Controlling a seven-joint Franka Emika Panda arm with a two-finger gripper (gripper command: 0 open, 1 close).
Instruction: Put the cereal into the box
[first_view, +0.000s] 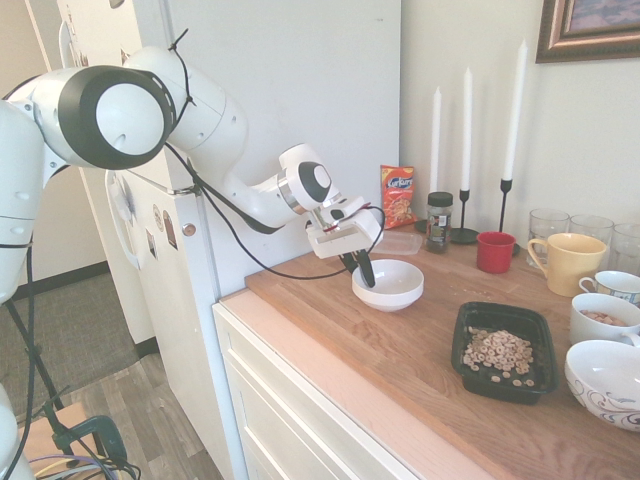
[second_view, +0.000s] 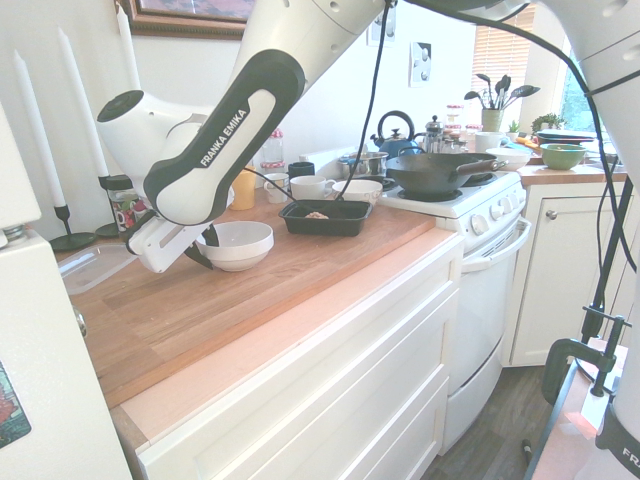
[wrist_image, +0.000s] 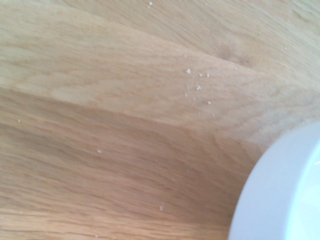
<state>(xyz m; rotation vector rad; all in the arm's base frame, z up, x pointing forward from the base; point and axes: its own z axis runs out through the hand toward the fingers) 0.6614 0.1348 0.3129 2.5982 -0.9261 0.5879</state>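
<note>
Wooden countertop (first_view: 440, 285) carries a black tray (first_view: 549, 345) with the cereal (first_view: 500, 352) lying loose inside, so the transfer looks essentially done. Beside the refrigerator (first_view: 270, 110), the gripper (first_view: 361, 277) stands at the rim of an upright white bowl (first_view: 395, 293), its jaws slightly parted; whether they touch the rim cannot be told. Lifting away at a slant could snag the rim and tip or drag the bowl; crowding sideways could shove it.

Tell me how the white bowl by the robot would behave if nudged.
The bowl looks stiff and would probably keep its shape. Its smooth, glossy side may be slippery to grip. Standing on a narrower base beneath a wide rim, it might slide or tip.
</note>
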